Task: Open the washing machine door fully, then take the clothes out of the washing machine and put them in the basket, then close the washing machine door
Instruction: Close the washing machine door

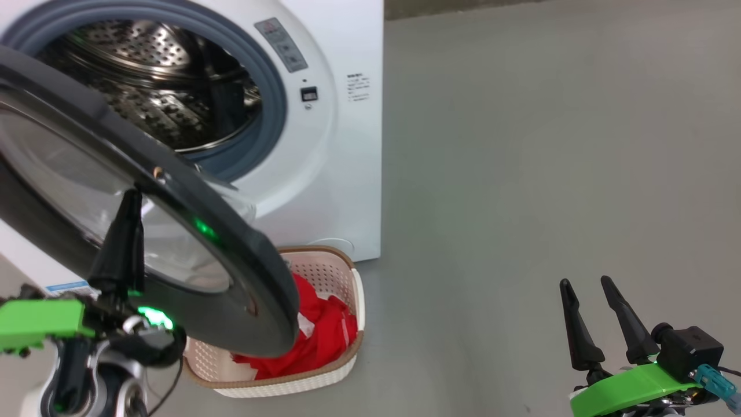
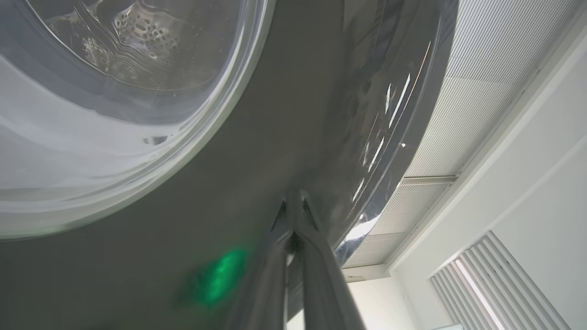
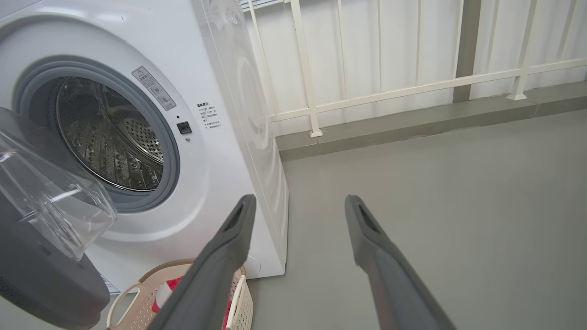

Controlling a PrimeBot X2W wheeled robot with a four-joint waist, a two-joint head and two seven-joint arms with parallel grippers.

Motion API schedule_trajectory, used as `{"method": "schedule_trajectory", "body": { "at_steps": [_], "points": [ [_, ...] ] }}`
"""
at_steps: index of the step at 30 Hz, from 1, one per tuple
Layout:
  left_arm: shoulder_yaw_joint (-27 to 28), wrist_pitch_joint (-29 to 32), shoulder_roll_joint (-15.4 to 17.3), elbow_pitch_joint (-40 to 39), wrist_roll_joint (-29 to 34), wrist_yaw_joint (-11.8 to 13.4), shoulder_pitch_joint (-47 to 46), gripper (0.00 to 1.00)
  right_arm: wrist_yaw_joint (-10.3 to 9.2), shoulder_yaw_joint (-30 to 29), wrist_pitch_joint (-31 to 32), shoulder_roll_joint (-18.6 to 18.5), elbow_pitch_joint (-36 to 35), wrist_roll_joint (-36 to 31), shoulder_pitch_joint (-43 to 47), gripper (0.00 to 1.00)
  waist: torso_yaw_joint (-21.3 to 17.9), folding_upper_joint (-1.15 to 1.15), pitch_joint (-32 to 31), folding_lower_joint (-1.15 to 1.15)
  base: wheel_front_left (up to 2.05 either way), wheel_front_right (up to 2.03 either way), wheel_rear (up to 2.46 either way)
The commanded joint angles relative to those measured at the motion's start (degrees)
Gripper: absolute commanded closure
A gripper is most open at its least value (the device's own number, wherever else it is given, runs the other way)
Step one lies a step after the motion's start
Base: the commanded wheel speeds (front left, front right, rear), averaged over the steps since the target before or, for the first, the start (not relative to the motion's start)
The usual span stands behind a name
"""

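Moving with its 2 long dark fingers shut tight together, the left gripper (image 1: 132,196) grips nothing. Its joined tips meet the outer face of the large round washing machine door (image 1: 249,260) on the wide glossy black rim, just beside the bulging clear glass window (image 1: 69,174). In the left wrist view the tips touch the rim near a green reflection. The door stands partly open, swung out from the big white front-loading washing machine (image 1: 347,174) and overhanging the floor in front of it. Behind it, the grey rubber gasket (image 1: 278,116) rings the perforated steel drum (image 1: 145,75), and no fabric is visible in the part of the drum that shows.

On the grey floor (image 1: 550,145), touching or just beside the foot of the machine, sits the small cream-white perforated plastic basket (image 1: 324,272) with its brown woven-look rim. The bright red clothes (image 1: 324,336) with white panels lie heaped inside it, partly hidden under the door's lower edge.

Well apart to the right, the right gripper (image 1: 584,282) hangs over bare floor with its 2 fingers spread wide and nothing between them.
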Motion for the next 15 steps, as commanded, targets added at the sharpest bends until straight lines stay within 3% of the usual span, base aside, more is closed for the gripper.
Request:
{"method": "schedule_trajectory", "body": {
  "at_steps": [1,15],
  "points": [
    [1.0,0.0,0.7,-1.2,-0.2,-0.5,-3.0,1.0,0.28,1.6,-0.4,-0.6,-1.4,-0.5,-2.2,0.0,-1.0,0.0,0.9,0.0,0.0,0.0,0.0],
    [0.9,-1.9,1.7,7.8,2.7,-3.2,-12.7,1.0,0.28,2.3,-0.4,-0.8,-1.8,-1.4,-3.8,0.0,-3.8,0.0,3.8,0.0,0.0,0.0,0.0]
  ]
}}
